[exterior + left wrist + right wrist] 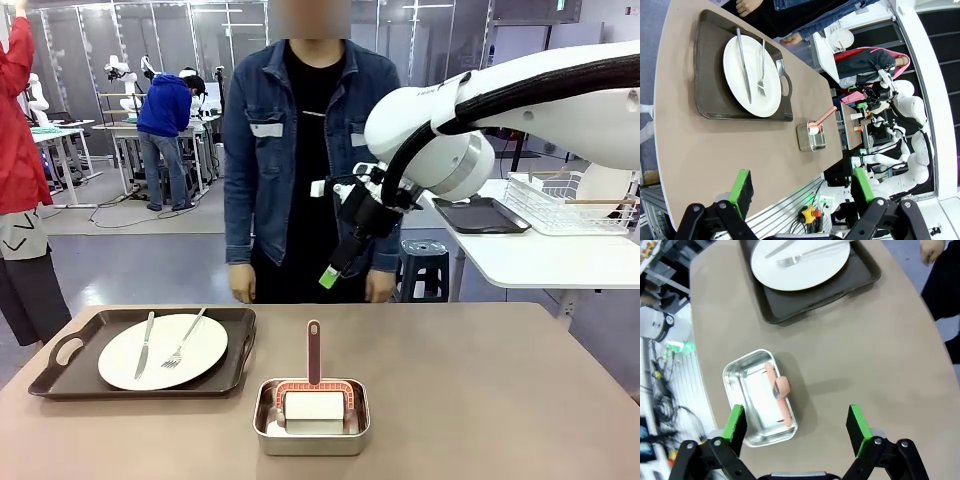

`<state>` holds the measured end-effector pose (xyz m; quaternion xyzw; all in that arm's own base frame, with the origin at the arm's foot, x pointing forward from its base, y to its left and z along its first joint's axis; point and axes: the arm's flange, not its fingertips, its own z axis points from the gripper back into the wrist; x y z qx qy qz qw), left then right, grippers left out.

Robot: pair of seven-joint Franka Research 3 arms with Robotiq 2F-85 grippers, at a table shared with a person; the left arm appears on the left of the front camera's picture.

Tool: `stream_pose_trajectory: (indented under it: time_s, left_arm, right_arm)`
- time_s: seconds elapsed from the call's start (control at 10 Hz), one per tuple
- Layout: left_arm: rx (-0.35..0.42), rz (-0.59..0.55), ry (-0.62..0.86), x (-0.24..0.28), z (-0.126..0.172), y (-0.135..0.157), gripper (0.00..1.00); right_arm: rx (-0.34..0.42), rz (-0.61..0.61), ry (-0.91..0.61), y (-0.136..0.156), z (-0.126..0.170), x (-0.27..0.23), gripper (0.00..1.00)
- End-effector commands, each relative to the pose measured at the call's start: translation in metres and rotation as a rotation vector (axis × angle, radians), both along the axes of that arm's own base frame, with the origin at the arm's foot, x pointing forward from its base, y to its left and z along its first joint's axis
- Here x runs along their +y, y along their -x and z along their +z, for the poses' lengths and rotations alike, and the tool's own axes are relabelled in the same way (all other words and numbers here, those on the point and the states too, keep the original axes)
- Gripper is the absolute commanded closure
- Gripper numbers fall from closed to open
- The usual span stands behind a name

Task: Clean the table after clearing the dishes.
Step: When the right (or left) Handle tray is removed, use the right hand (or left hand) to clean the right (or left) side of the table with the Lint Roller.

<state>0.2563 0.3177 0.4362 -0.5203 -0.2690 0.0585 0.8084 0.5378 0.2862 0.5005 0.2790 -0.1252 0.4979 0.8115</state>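
The dishes are one white plate (165, 352) with a knife (146, 343) and fork (183, 345) on a dark brown tray (140, 390), at the left of the beige table (480, 400). My right gripper (333, 270) hangs high over the table's far middle, in front of the person. In the right wrist view it (796, 424) stands open and empty above the table (865, 365), with the plate (800, 265) and tray (815, 302) ahead. My left gripper (801, 187) is open and empty, high above the table's edge (715, 150), looking at the plate (752, 75) and tray (710, 75).
A small steel pan (310, 435) holding a pink-handled brush (314, 352) sits at the front middle, also seen as the pan (757, 400) and pan (812, 137). A person (310, 150) stands at the far edge. A white side table carries a black tray (480, 215) and wire rack (570, 200).
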Motion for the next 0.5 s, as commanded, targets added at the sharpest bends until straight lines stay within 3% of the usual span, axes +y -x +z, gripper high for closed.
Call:
stream_pose_trajectory:
  time_s: [0.0,0.2,0.4]
  left_arm:
    - [-0.016,0.001,0.007,0.001,0.002,0.002,0.00]
    - [-0.016,0.001,0.007,0.001,0.002,0.002,0.00]
    - [-0.016,0.001,0.007,0.001,0.002,0.002,0.00]
  right_arm:
    - [0.256,-0.160,-0.238,-0.007,0.003,-0.076,0.00]
    - [0.375,-0.324,-0.448,0.000,-0.014,-0.190,0.00]
    - [0.477,-0.472,-0.581,0.027,-0.045,-0.299,0.00]
